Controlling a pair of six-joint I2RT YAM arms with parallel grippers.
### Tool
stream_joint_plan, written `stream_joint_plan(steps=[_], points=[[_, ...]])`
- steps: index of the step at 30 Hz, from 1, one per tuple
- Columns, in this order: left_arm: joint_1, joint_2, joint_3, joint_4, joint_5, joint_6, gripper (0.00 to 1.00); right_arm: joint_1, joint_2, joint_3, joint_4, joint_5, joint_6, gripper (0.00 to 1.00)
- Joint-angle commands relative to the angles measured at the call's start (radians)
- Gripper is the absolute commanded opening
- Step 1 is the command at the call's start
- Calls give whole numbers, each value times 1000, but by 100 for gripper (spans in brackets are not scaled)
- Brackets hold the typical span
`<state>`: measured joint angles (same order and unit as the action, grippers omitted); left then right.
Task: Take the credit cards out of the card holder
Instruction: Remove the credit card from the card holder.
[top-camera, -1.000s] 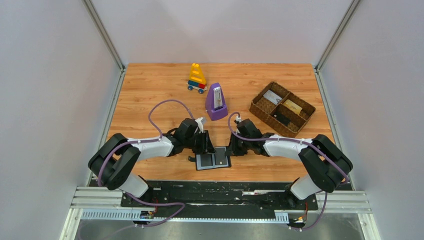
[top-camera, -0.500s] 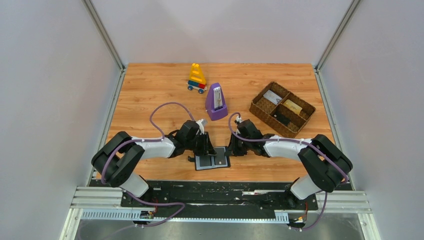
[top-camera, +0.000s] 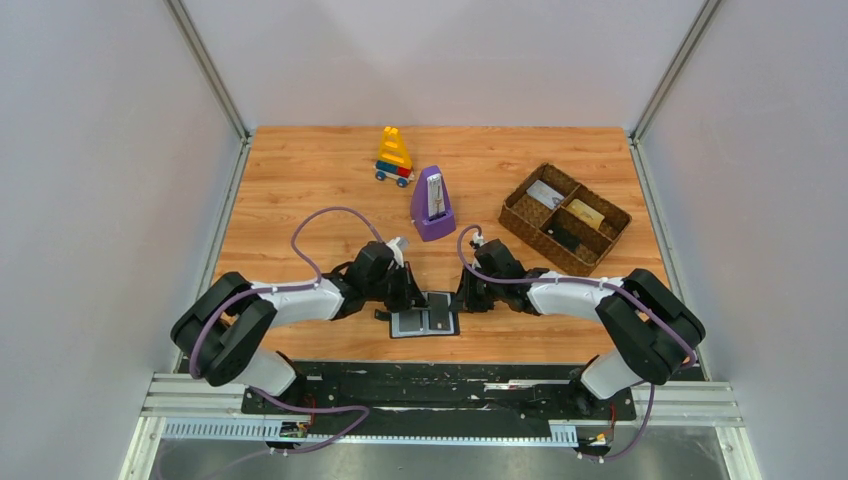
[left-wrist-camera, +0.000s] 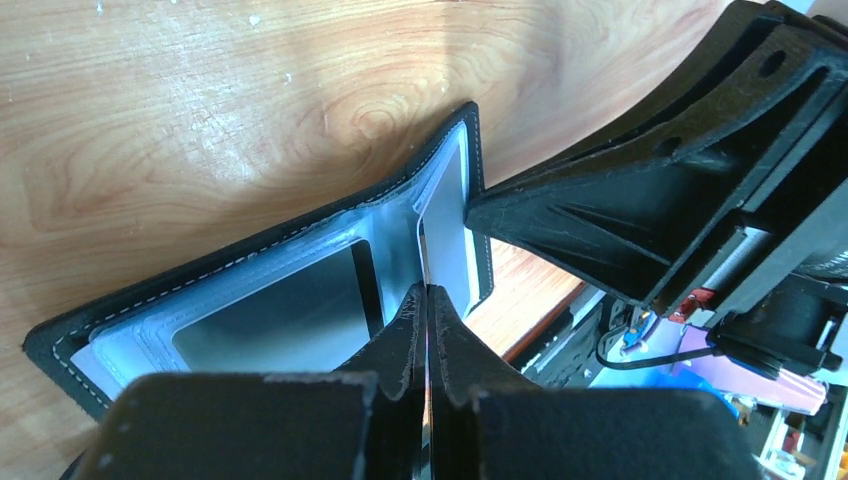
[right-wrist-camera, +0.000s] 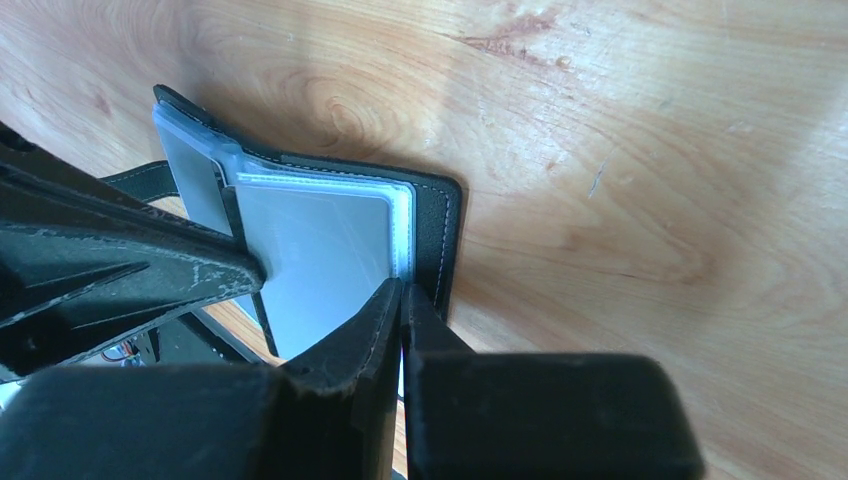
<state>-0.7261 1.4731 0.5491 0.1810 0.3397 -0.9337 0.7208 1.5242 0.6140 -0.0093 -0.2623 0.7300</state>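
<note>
The card holder (top-camera: 425, 323) lies open and flat near the table's front edge, black-rimmed with two grey-blue panels (left-wrist-camera: 270, 300) (right-wrist-camera: 440, 240). My left gripper (top-camera: 414, 300) (left-wrist-camera: 427, 290) is shut at the fold, pinching a thin sheet that stands edge-on beside the right-hand panel. I cannot tell whether that sheet is one of the credit cards or a clear sleeve. My right gripper (top-camera: 462, 300) (right-wrist-camera: 401, 285) is shut on the holder's right edge, over the clear sleeve and black rim. No card shows clear of the holder.
A purple metronome (top-camera: 432, 205) and a yellow toy on wheels (top-camera: 394, 156) stand behind the arms. A brown woven divided tray (top-camera: 540, 245) sits at the right with flat items in it. The table's front edge runs just below the holder.
The left gripper's jaws have closed at the holder's fold, and that arm has shifted slightly left. The right gripper has tightened on the right edge. The holder has barely moved.
</note>
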Motion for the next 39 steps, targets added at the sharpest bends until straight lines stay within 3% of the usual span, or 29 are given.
stream_joint_plan(steps=[1,4,9,13,16,18,21,24,29,32,33,37,39], points=[[-6,-61,-8,34,18,-31,6,11,31,-27,-18,12,-5,5],[-6,-66,-11,28,16,-31,11,11,31,-26,-18,11,-4,5],[-4,-58,-25,55,26,-49,0,11,32,-26,-18,10,-4,5],[-4,-59,-26,46,13,-46,0,11,25,-28,-20,10,-3,5],[-4,-59,-20,27,8,-40,20,11,21,-30,-23,12,-5,5],[-4,-60,-19,24,7,-37,23,11,21,-28,-23,10,-5,4],[-4,-66,-22,23,6,-39,15,11,20,-28,-23,9,-5,4],[-4,-73,-24,19,0,-40,1,11,18,-29,-23,9,-5,4],[-3,-94,-30,6,-19,-43,0,11,18,-30,-23,8,-6,4],[-1,-103,-28,-12,-31,-35,15,11,14,-30,-23,7,-6,4],[0,-106,-28,-14,-32,-34,16,11,12,-30,-23,7,-6,4],[5,-105,-30,-16,-29,-29,0,11,13,-28,-23,6,-8,4],[5,-104,-31,-15,-28,-28,0,11,17,-27,-24,4,-8,4]])
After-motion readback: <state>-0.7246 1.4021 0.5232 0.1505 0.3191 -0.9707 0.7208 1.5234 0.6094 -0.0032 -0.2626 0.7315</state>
